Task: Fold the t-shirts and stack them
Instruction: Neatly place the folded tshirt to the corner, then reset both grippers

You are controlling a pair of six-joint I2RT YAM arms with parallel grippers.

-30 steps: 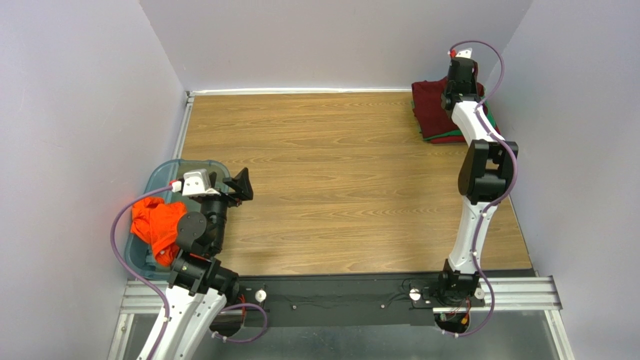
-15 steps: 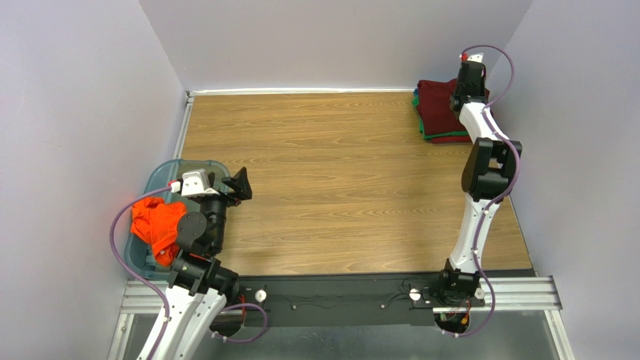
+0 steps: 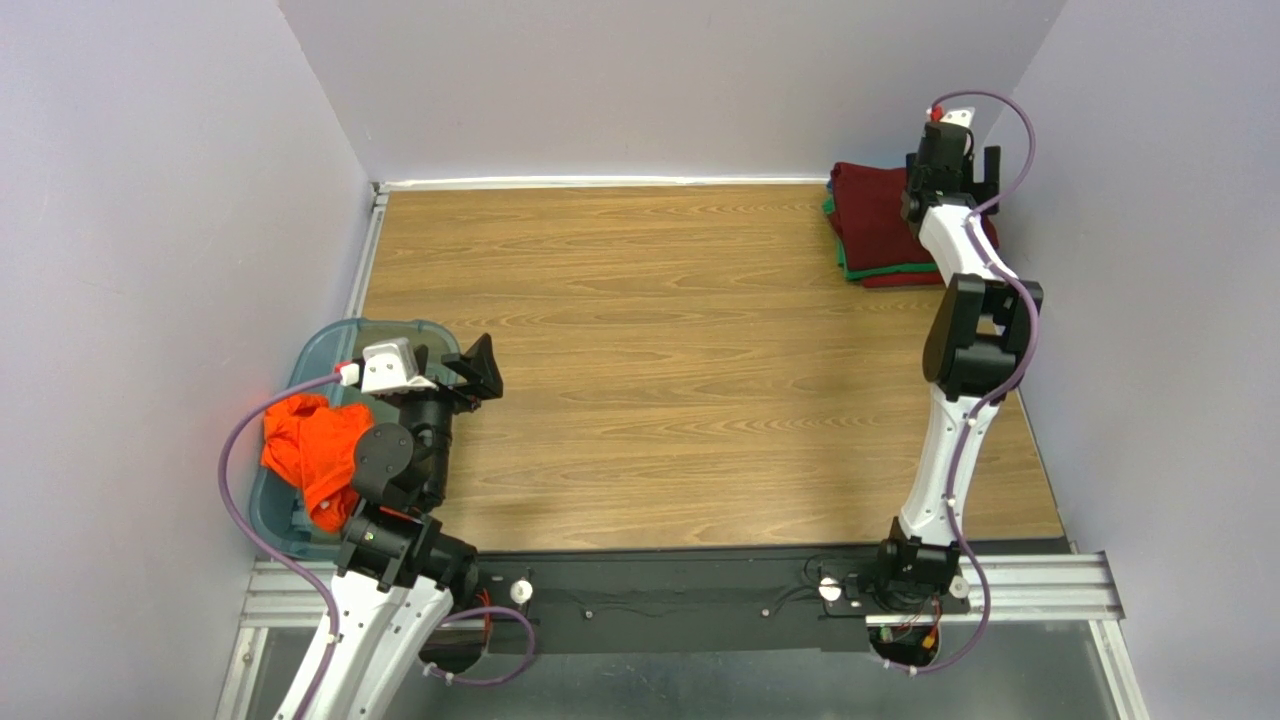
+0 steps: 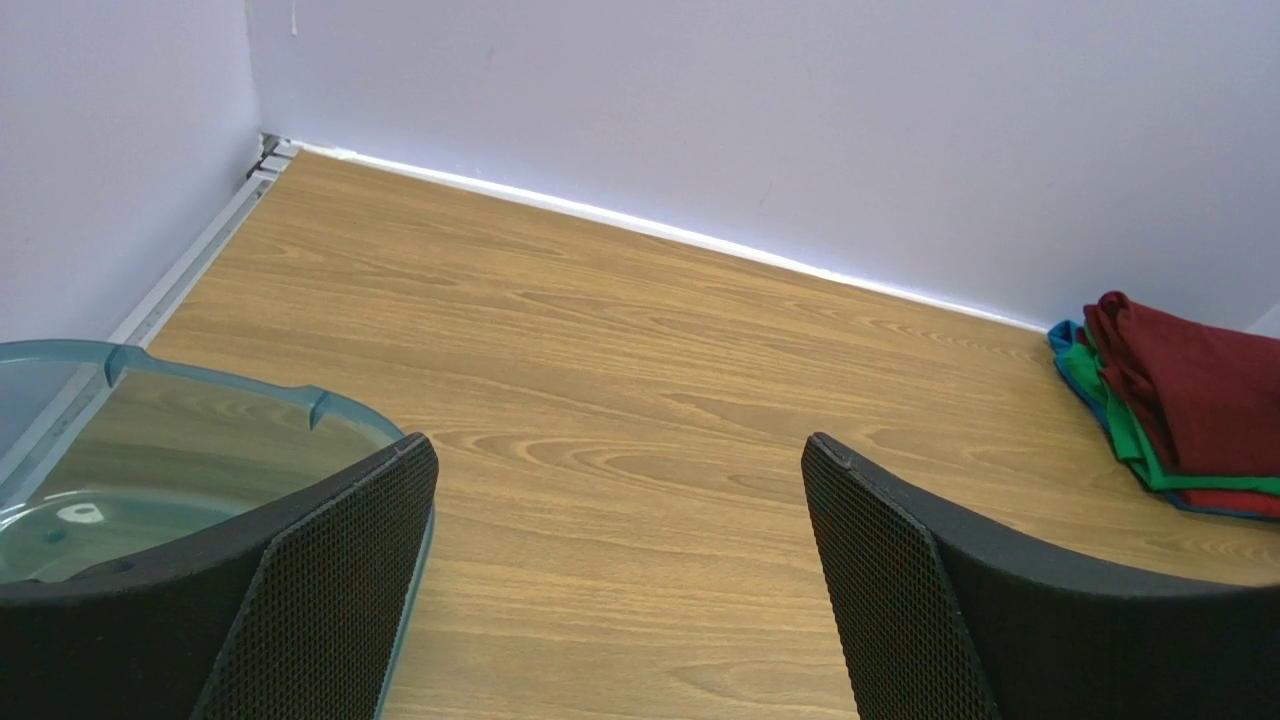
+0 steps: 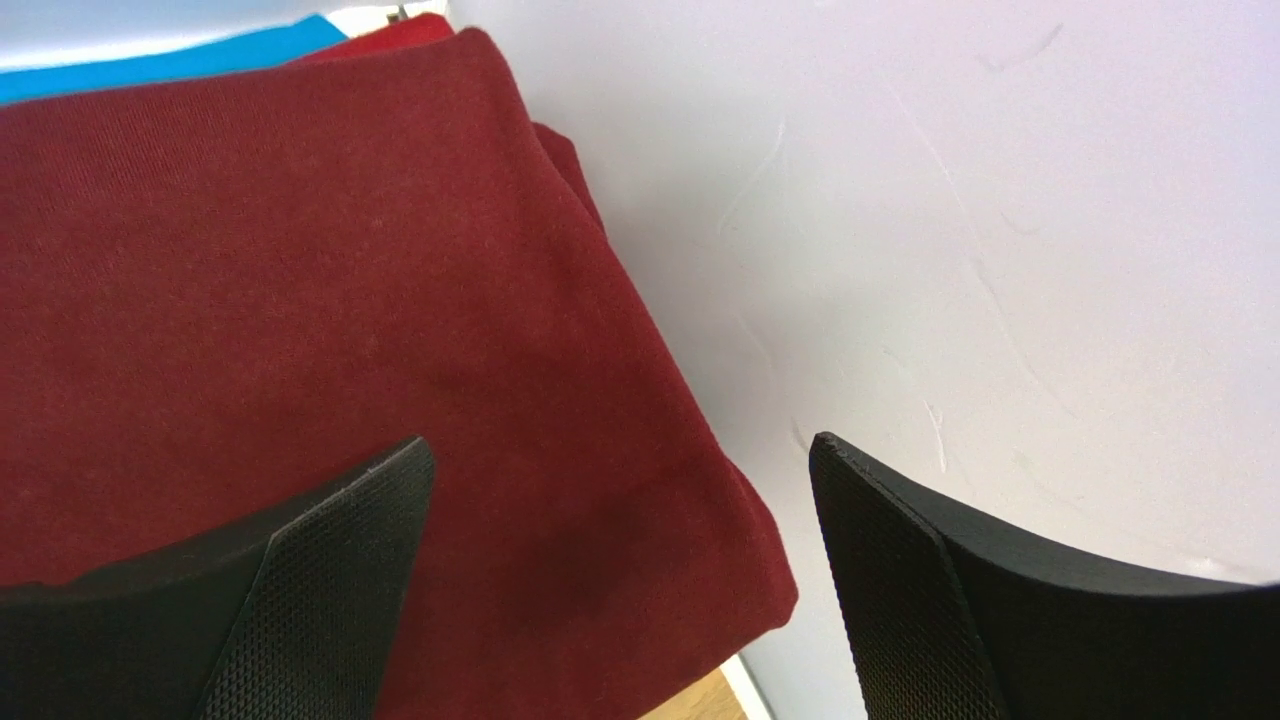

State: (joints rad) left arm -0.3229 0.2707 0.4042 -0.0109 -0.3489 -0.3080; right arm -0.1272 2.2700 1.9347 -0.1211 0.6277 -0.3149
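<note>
Left tool (image 3: 484,369) sits released and empty at 8 o'clock beside the bin (image 3: 323,342), which holds one crumpled orange t-shirt (image 3: 308,443). At 1 o'clock on the worktop (image 3: 676,345), the right tool (image 5: 619,447), spread wide and gripping nothing, has shifted off the middle of the stack (image 3: 872,225) to the edge of the maroon t-shirt (image 5: 301,270) by the wall. Reads as placement finished. One stack shows four colours: maroon on top, then a green layer (image 4: 1127,435), a blue layer (image 4: 1067,342) and a red layer (image 4: 1217,500), with one shirt left to fold.

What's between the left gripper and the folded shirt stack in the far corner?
Only bare wooden tabletop lies between the left gripper and the shirt stack, as the left wrist view shows.
</note>
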